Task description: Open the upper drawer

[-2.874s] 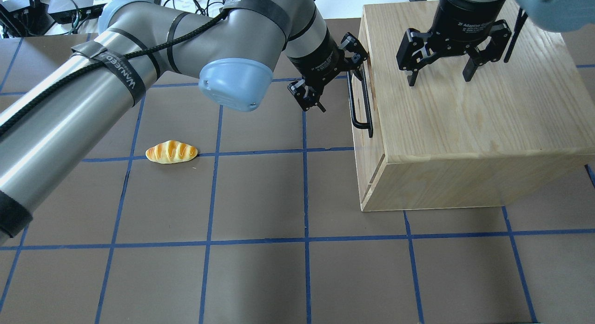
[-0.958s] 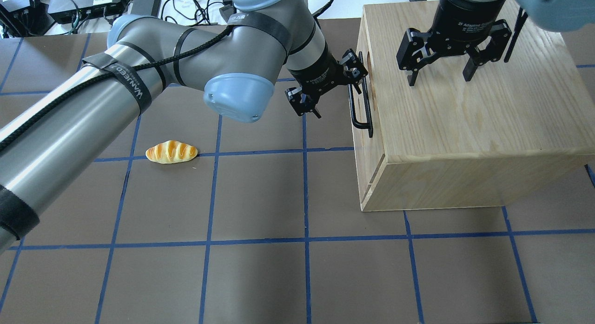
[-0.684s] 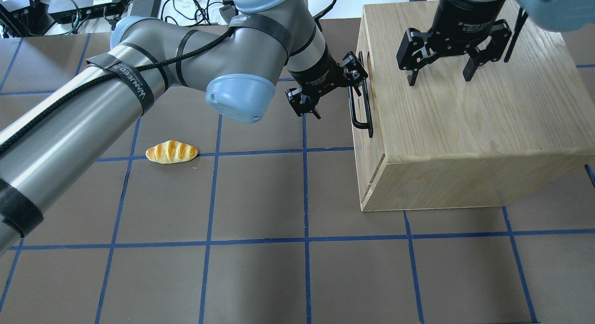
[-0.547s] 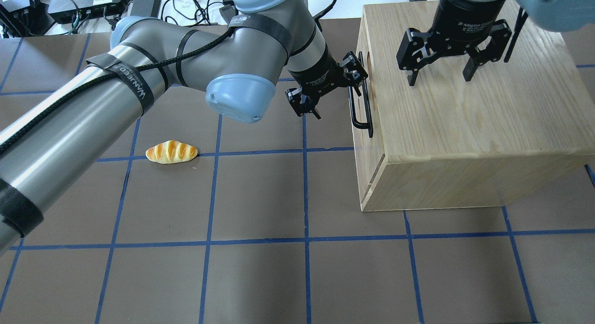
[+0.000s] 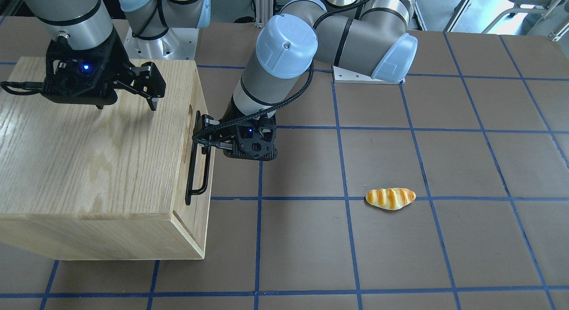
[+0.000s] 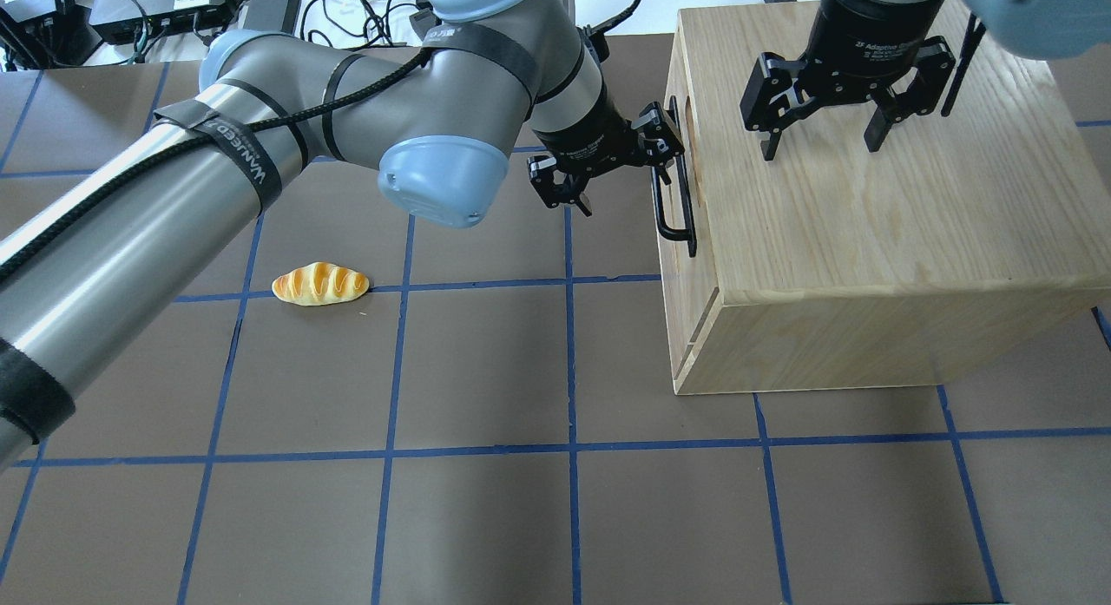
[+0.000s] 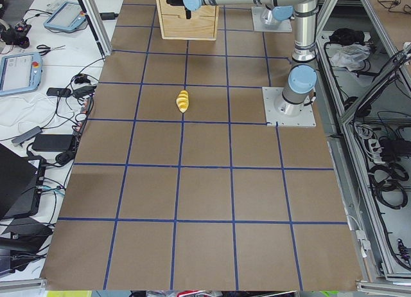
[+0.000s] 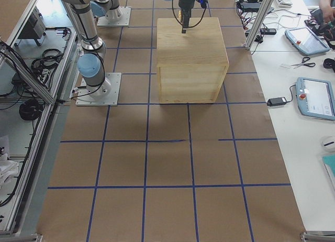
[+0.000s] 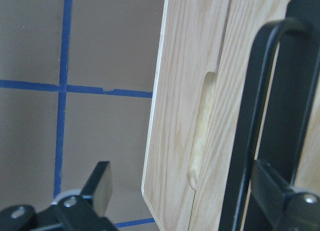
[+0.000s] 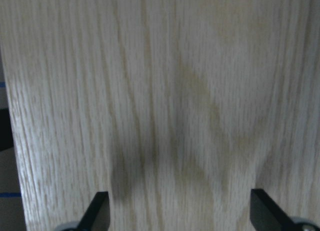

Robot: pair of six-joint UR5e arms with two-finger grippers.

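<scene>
The upper drawer (image 6: pixel 700 279) is a light oak front panel at the top of the cabinet's left-facing side, with an oblong slot (image 6: pixel 690 119) and a long black bar handle (image 6: pixel 675 193). Its front looks flush with the cabinet. My left gripper (image 6: pixel 621 184) is open at the far end of the handle. In the left wrist view the handle (image 9: pixel 250 131) stands between the fingers, close to the right finger (image 9: pixel 280 196), beside the slot (image 9: pixel 202 126). My right gripper (image 6: pixel 820 149) is open and empty just above the cabinet top (image 6: pixel 868 206).
A toy bread roll (image 6: pixel 321 284) lies on the brown, blue-taped table (image 6: pixel 486 371) to the left of the cabinet. Cables and electronics (image 6: pixel 156 10) line the far edge. The left arm's elbow (image 6: pixel 443 167) hangs over the table's middle-left.
My left gripper has turned and shifted slightly toward the near end of the handle, closer to the drawer front. The right gripper, drawer and bread roll have not moved.
</scene>
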